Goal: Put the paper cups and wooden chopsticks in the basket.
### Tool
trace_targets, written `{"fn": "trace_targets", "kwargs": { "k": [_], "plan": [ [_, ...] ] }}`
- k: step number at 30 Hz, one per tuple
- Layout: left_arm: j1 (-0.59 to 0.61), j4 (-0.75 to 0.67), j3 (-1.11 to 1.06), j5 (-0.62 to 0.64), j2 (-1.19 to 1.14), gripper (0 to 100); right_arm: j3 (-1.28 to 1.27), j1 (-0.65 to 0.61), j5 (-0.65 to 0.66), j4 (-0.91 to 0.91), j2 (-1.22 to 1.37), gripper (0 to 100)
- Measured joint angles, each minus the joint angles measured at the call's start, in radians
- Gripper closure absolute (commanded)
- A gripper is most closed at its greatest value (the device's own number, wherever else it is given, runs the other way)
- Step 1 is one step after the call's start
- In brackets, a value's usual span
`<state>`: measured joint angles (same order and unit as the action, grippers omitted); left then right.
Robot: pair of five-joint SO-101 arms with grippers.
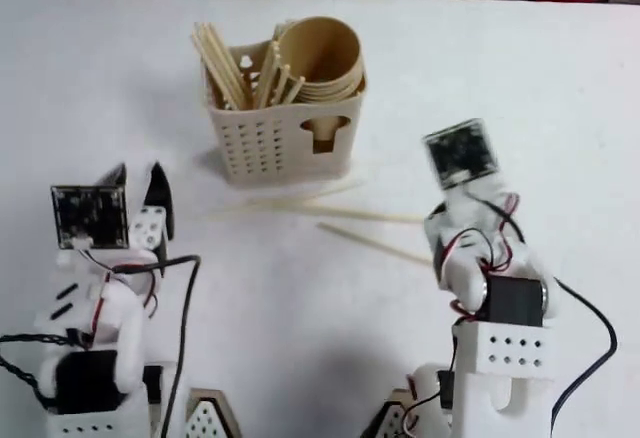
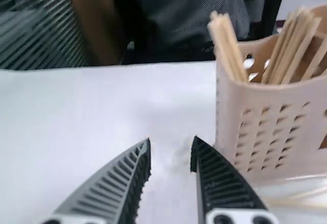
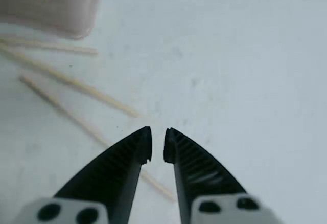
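A cream perforated basket [image 1: 280, 143] stands at the table's far middle. Nested paper cups [image 1: 322, 53] lie tilted inside it beside a bundle of wooden chopsticks [image 1: 225, 63]. Three loose chopsticks [image 1: 370, 215] lie on the table in front of the basket. My left gripper [image 1: 137, 180] hovers open and empty, left of and nearer than the basket [image 2: 271, 127]. My right gripper [image 3: 157, 134] hangs low over one loose chopstick [image 3: 61, 109], its jaws a narrow gap apart with nothing between them. The other two loose chopsticks [image 3: 71, 81] lie farther out.
The white table [image 1: 520, 68] stretches bare to the right of the basket and to the far left. Both arm bases and their cables [image 1: 185, 328] crowd the near edge. A dark chair [image 2: 168, 14] stands beyond the table's far edge.
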<state>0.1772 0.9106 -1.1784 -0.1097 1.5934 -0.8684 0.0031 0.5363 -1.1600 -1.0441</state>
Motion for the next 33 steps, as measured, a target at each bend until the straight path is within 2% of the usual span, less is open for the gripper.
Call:
{"fn": "trace_targets", "kwargs": {
  "k": [3, 8, 12, 17, 28, 33],
  "plan": [
    [0.029, 0.000, -0.123, 0.000, 0.081, 86, 0.008, -0.037, 0.104, -0.069, 0.000, 92.5],
    [0.054, 0.000, -0.305, 0.000, 0.189, 86, 0.011, -0.095, 0.264, -0.146, 0.071, 81.8],
    [0.054, 0.000, -0.356, -0.037, 0.213, 86, 0.011, -0.135, 0.381, -0.147, 0.233, 74.4],
    [0.054, 0.011, -0.384, -0.052, 0.215, 86, 0.011, -0.213, 0.532, -0.141, 0.400, 71.1],
    [0.054, 0.011, -0.397, -0.052, 0.215, 86, 0.023, -0.344, 0.563, 0.057, 0.647, 68.1],
    [0.054, 0.011, -0.397, -0.052, 0.215, 86, 0.123, -0.342, 0.563, 0.103, 0.801, 68.1]
  ]
}}
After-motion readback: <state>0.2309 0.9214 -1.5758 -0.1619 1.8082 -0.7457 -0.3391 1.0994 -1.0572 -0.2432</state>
